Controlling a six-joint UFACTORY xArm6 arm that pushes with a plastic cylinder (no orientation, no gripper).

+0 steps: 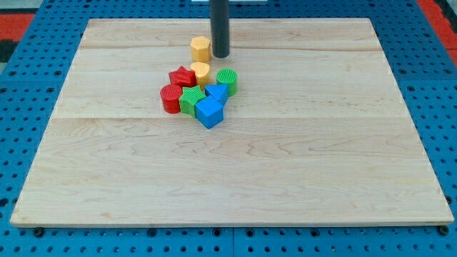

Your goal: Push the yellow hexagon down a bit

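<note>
The yellow hexagon (201, 48) sits on the wooden board (285, 157) near the view's top, a little above a cluster of blocks. My tip (220, 55) stands just to the hexagon's right, very close to it or touching it. Below the hexagon are a yellow heart (201, 73), a red star (182, 76), a red cylinder (171, 98), a green cylinder (227, 81), a green block (191, 99), a blue block (217, 91) and a blue cube (210, 112), packed together.
The board lies on a blue pegboard table (28, 86). A red area (18, 18) shows at the view's top left and top right corners.
</note>
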